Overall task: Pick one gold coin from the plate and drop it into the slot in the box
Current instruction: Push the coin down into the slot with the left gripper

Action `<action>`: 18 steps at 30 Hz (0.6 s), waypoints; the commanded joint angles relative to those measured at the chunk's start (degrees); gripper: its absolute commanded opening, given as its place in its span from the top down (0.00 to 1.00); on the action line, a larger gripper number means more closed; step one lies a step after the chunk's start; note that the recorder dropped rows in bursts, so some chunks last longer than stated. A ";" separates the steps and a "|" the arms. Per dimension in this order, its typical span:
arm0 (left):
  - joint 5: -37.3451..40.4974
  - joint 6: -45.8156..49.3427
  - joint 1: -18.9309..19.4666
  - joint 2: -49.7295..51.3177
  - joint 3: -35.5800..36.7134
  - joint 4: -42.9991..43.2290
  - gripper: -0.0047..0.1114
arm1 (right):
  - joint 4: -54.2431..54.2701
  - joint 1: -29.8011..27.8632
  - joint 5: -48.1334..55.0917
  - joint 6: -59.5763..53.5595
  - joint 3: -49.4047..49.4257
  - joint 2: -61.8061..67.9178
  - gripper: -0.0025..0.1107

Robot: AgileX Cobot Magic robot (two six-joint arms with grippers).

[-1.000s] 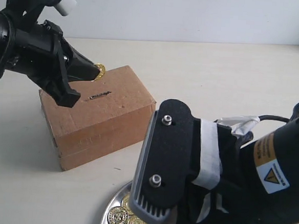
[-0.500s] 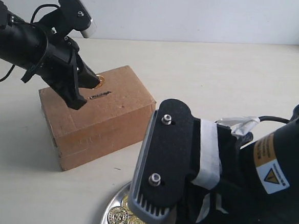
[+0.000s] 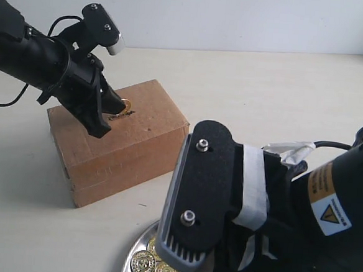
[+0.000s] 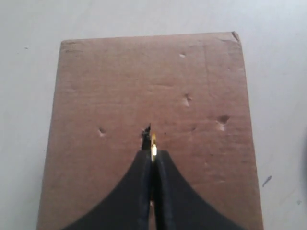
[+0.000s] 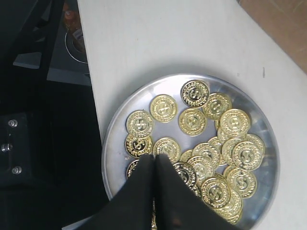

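The brown cardboard box (image 3: 122,141) stands at the left. My left gripper (image 3: 120,108) is shut on a gold coin (image 3: 127,105) held edge-on just over the box top. In the left wrist view the coin (image 4: 153,145) sticks out past the gripper (image 4: 153,154), right beside the dark slot (image 4: 146,134) in the box (image 4: 192,96). The silver plate (image 5: 120,120) holds several gold coins (image 5: 193,120). My right gripper (image 5: 155,158) is shut and empty well above them. In the exterior view the right arm hides most of the plate (image 3: 138,242).
The plate sits close to the table's edge (image 5: 91,86), with dark equipment beyond it. The big right arm (image 3: 276,211) fills the lower right of the exterior view. The pale table (image 3: 266,86) stretches behind the box.
My left gripper has carried the coin down and to the right, from above the box's far edge to the slot. The right arm has not moved.
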 commanded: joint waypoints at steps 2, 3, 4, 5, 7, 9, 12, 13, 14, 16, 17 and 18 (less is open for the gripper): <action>-0.91 2.05 0.22 1.70 -0.27 -0.74 0.96 | 0.44 0.14 0.05 0.35 -0.05 -0.46 0.98; -0.91 2.44 0.22 2.11 -0.27 -0.74 0.96 | 0.44 0.14 0.05 0.35 -0.05 -0.46 0.98; -0.91 2.44 0.22 2.35 -0.27 -0.74 0.96 | 0.44 0.14 0.05 0.35 -0.05 -0.46 0.98; -0.91 2.71 0.22 2.67 -0.27 -0.74 0.96 | 0.44 0.14 0.05 0.35 -0.05 -0.46 0.98; -0.91 2.84 0.22 2.82 -0.27 -0.74 0.96 | 0.41 0.14 0.28 0.35 -0.05 -0.46 0.98; -1.00 3.10 0.22 2.96 -0.27 -0.62 0.96 | 0.41 0.14 0.28 0.35 -0.05 -0.46 0.98; -1.33 2.99 0.22 2.96 -0.27 -0.73 0.96 | 0.41 0.14 0.28 0.35 -0.05 -0.46 0.98; -1.61 2.49 0.22 2.96 -0.27 -0.73 0.95 | 0.41 0.14 0.28 0.35 -0.05 -0.46 0.98; -1.74 2.47 0.22 2.96 -0.27 -0.73 0.94 | 0.41 0.14 0.28 0.35 -0.05 -0.46 0.98; -1.74 2.24 0.22 2.96 -0.27 -0.84 0.87 | 0.41 0.14 0.28 0.35 -0.05 -0.46 0.98; -1.74 2.24 0.22 2.96 -0.27 -1.28 0.82 | 0.41 0.14 0.28 0.35 -0.05 -0.46 0.98; -1.74 2.24 0.22 2.96 -0.27 -1.49 0.77 | 0.41 0.14 0.28 0.35 -0.05 -0.46 0.98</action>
